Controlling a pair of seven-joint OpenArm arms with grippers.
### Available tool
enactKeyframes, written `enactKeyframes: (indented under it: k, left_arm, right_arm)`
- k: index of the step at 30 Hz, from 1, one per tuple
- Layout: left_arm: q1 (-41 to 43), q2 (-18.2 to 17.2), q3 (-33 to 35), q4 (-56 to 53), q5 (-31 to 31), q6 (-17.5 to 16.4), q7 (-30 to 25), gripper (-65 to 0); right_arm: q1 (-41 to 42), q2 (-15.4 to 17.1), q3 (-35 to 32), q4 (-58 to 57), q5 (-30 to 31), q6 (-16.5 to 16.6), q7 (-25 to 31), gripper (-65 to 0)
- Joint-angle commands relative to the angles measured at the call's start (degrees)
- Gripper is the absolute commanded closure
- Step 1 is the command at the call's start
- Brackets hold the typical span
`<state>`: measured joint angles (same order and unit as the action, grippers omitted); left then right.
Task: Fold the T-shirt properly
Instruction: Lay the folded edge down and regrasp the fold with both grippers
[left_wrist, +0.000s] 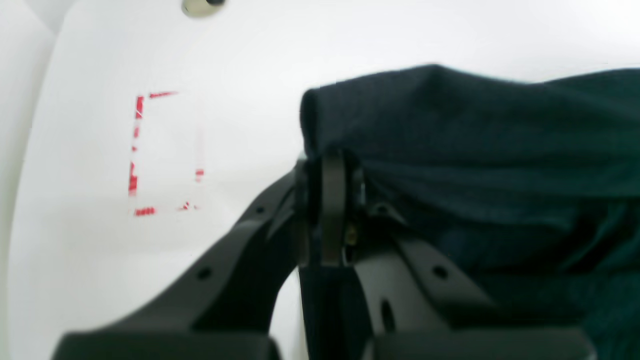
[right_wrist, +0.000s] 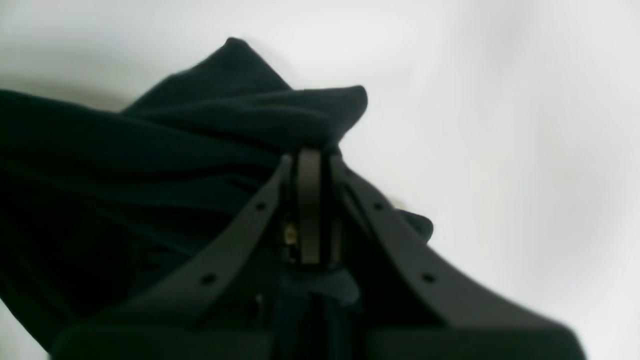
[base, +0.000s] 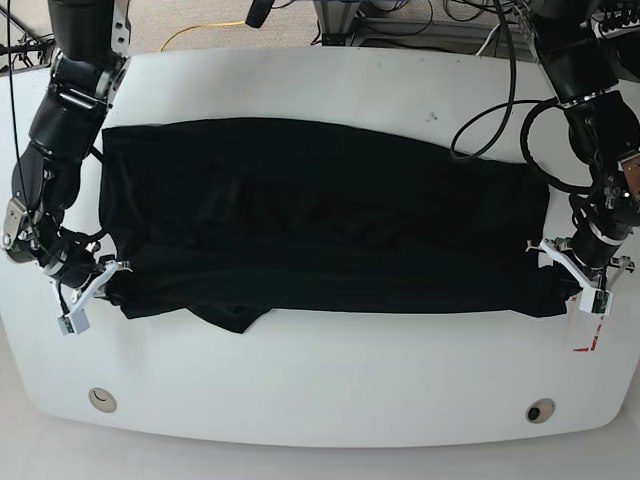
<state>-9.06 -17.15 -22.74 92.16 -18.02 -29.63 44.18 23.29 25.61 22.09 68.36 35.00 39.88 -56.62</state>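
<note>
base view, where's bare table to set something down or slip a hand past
Free: the strip of table between the T-shirt and the near edge, and the narrower band beyond its far edge. Crowded: both ends, where the right gripper and left gripper are shut on the shirt's near corners, red tape marks beside the left one.

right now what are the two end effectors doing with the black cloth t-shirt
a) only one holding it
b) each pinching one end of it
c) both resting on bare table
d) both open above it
b, the left end effector and right end effector are each shut on an opposite end of the black cloth T-shirt stretched across the white table.
</note>
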Motion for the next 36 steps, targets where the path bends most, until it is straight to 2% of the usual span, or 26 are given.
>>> enactKeyframes:
  k: [1, 7, 15, 19, 23, 27, 36]
  left_arm:
    - [-0.5, -1.2, -0.4, 1.4, -0.5, 0.2, -1.2, 0.0]
    - [1.7, -1.1, -2.9, 1.4, -0.5, 0.1, -1.2, 0.0]
    - [5.7, -1.2, -3.3, 1.4, -0.5, 0.1, -1.2, 0.0]
    - [8.1, -1.4, -3.4, 1.4, -0.4, 0.1, -1.2, 0.0]
    - [10.9, -3.1, -3.4, 1.4, -0.4, 0.1, -1.2, 0.0]
    - [13.0, -3.4, -3.5, 1.4, -0.4, 0.1, -1.2, 0.0]
    - [14.8, -3.7, -6.8, 1.0, -0.2, 0.1, -1.2, 0.0]
  right_arm:
    - [-0.7, 0.6, 2.5, 5.0, 1.2, 0.1, -2.1, 0.0]
    - [-8.3, -0.9, 7.4, 15.7, 3.5, 0.1, -5.8, 0.0]
    - [-18.0, -0.9, 7.8, 21.5, 9.9, 0.1, -6.7, 0.0]
    - [-21.6, -1.2, 8.1, 24.3, 10.0, 0.0, -6.7, 0.0]
    - [-24.9, -1.4, 12.9, 25.5, 10.3, 0.0, -7.3, 0.0]
    - [-27.2, -1.3, 14.7, 25.4, 10.3, 0.0, -8.6, 0.0]
    - [-31.2, -1.3, 15.6, 25.6, 10.3, 0.1, -8.7, 0.0]
